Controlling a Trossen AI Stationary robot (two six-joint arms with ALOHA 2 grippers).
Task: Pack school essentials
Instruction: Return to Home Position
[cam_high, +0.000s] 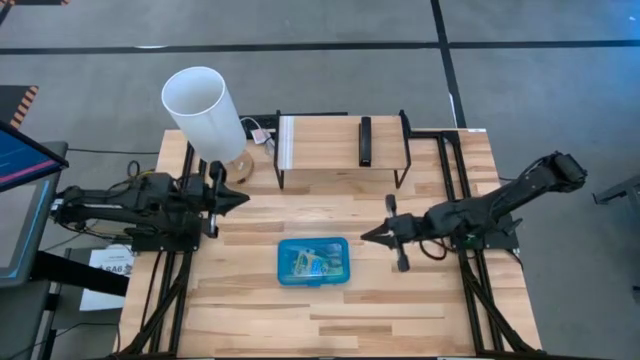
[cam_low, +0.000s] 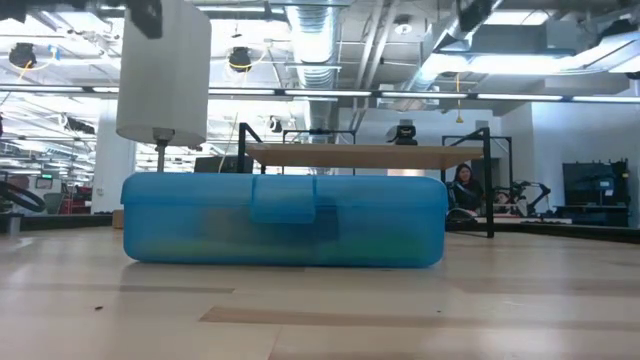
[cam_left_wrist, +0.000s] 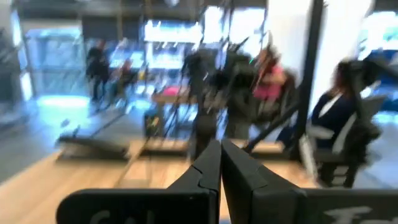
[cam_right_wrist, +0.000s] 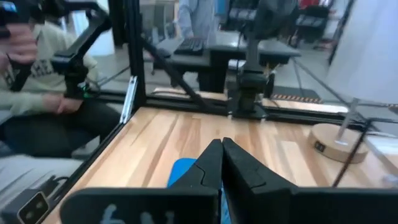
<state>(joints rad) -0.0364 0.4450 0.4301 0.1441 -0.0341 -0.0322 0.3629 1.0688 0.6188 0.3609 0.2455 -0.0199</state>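
One wooden table (cam_high: 400, 310) is being shown. On it are one low shelf (cam_high: 320, 150), one lamp (cam_high: 205, 112) with a white shade, and one blue case (cam_high: 283, 272) with its lid shut. Two dark arms are being shown, one at each side. One black bar (cam_high: 366, 141) is lying on the shelf. The school things (cam_high: 314, 263) are being seen through the lid as a mix of colours, too jumbled to be counted.

The left gripper (cam_high: 243, 197) is being held with its two fingers pressed together, and nothing is being gripped or touched. The right gripper (cam_high: 366, 236) is being held the same way, with nothing between its fingers. Both tips are being pointed inward, toward each other.

The case is lying between the two tips, nearer the right one and apart from both. The lamp is standing just beyond the left tip, and the shelf is standing by the far edge. Bare wood is being shown all round the case and out to the near edge.
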